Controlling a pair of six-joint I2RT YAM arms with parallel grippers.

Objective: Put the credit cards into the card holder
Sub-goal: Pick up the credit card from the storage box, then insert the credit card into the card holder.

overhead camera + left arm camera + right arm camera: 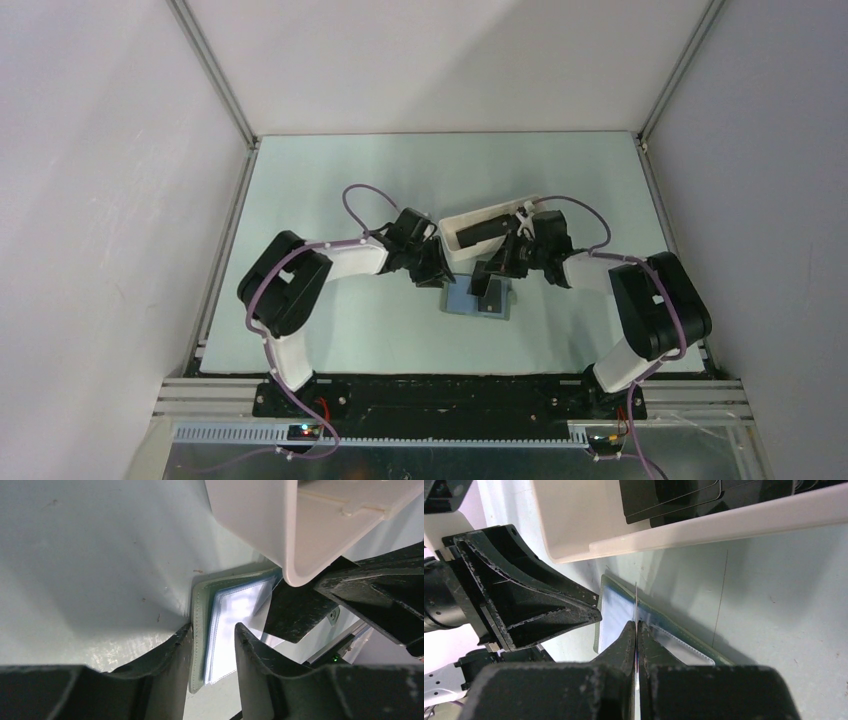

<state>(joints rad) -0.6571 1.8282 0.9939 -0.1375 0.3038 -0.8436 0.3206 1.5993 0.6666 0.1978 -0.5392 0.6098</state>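
Observation:
The card holder [478,303] lies open on the table, grey-green cover down, clear blue-grey sleeves up. My left gripper [213,632] is open and straddles its left edge [201,625]; one finger touches the cover. My right gripper [637,626] is shut on a dark credit card [636,597], seen edge-on, its lower edge at the sleeves [616,615]. The same card shows in the left wrist view [295,612] and from above [490,287]. More dark credit cards [674,497] lie in the white tray [574,525].
The white tray [462,240] stands just behind the card holder, close to both grippers [437,268] [500,268]. In the left wrist view its corner [260,525] hangs right above the holder. White walls and metal rails surround the table.

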